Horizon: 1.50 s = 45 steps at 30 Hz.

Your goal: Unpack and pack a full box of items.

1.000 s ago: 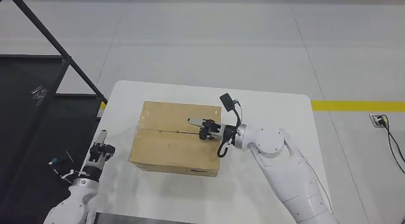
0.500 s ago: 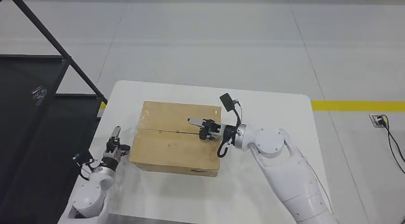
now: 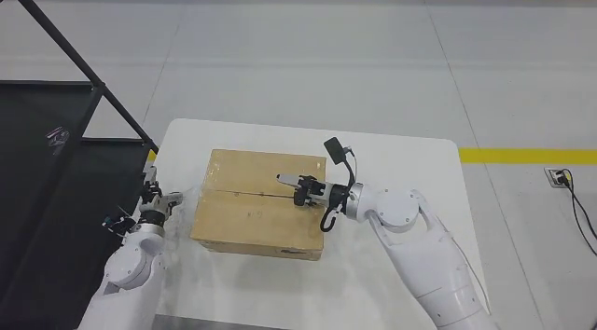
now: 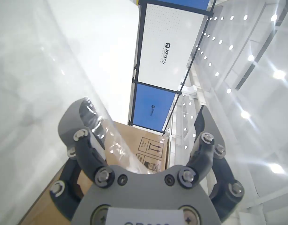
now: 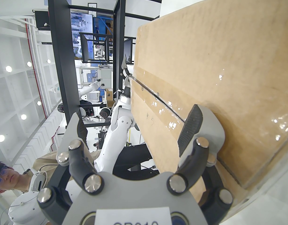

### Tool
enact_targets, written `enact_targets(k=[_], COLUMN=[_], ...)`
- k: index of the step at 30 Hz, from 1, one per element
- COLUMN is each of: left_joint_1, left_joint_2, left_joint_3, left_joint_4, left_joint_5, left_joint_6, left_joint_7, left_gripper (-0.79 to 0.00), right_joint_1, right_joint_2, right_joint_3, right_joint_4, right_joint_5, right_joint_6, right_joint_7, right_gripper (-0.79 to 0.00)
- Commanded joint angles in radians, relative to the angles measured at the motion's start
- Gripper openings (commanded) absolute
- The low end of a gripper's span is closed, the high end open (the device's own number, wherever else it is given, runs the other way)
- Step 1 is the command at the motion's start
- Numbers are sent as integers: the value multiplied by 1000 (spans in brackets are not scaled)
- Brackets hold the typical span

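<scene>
**Closed carton on the bench, both grippers open**

The cardboard box (image 3: 244,211) sits shut in the middle of the white bench (image 3: 401,162). Its taped centre seam (image 5: 158,98) has a dark gap along it. The right gripper (image 3: 288,182) hovers over the lid beside the seam, fingers apart. The left gripper (image 3: 159,201), fingers also spread with clear plastic film between them, is at the box's left end.

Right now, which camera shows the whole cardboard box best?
The top view: the whole closed cardboard box sits on the white table, every edge in sight. The right wrist view gives its top and taped seam close up; the left wrist view, one end beyond the left gripper.
</scene>
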Motion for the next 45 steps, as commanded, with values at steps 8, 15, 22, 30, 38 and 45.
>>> enact_targets(k=[8,15,22,30,38,45], left_joint_1=[72,127,138,145,172,199], left_joint_2=[10,14,13,10,5,-2], left_joint_3=[-82,-130,-138,-133,-110,-53], left_joint_4=[-181,-350,-440,-531,-638,-715], left_joint_5=[55,89,135,172,221,313], left_joint_6=[-98,-89,-91,-90,-97,-105], left_joint_7=[27,54,60,68,64,66], left_gripper=[0,0,0,0,0,0], right_joint_1=[0,0,0,0,0,0], right_joint_2=[0,0,0,0,0,0], right_joint_3=[0,0,0,0,0,0], right_joint_4=[0,0,0,0,0,0], right_joint_5=[0,0,0,0,0,0], right_joint_6=[0,0,0,0,0,0], right_joint_7=[0,0,0,0,0,0], right_gripper=[0,0,0,0,0,0])
